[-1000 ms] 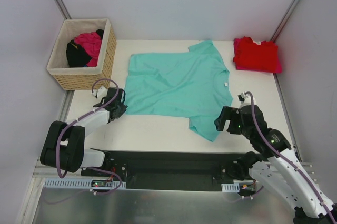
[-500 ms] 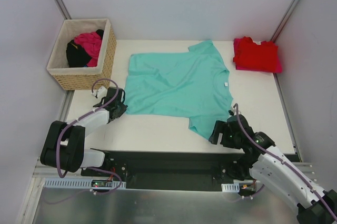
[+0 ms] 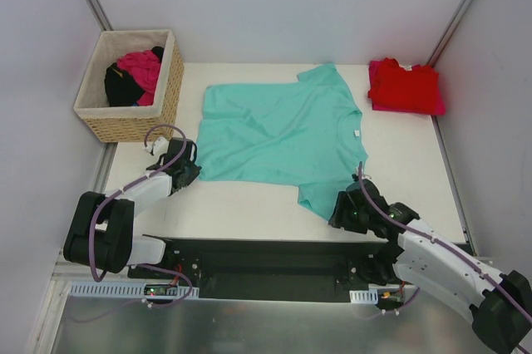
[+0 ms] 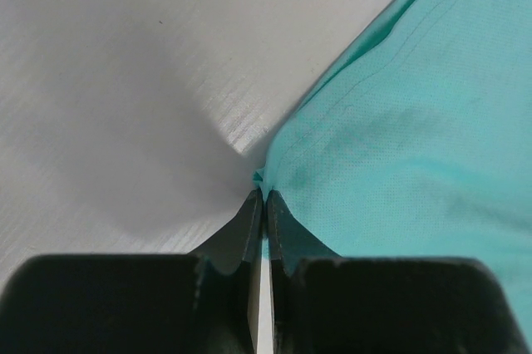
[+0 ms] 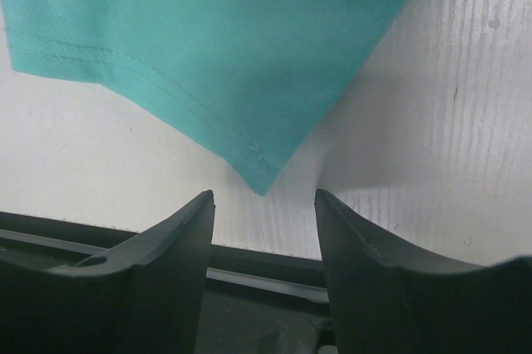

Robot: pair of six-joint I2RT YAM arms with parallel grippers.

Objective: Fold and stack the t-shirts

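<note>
White tabletop [image 3: 241,200] between pale walls carries the whole scene. At its left side, the left gripper [image 4: 263,198] is clamped tight on the near-left hem corner of the teal t-shirt [image 3: 278,134], with a sliver of cloth pinched between the closed jaws. The right gripper [image 5: 264,200] stands with its jaws apart. The pointed corner of the near sleeve [image 5: 249,154] lies on the table just at the gap between the fingers, and neither finger presses on it.

The teal t-shirt is spread flat across the middle of the table, collar toward the right. A small white tag [image 3: 355,132] sits at the neck, too small to read.

The left arm [image 3: 137,192] lies low, stretched from its base at the near left edge up toward the hem. The right arm [image 3: 432,254] also lies low, running from the near right corner leftward to the sleeve.

At the far right corner a red t-shirt [image 3: 403,84] rests folded on a pink one [image 3: 437,108]. A wicker basket [image 3: 170,80] at the far left holds pink and black cloth.
</note>
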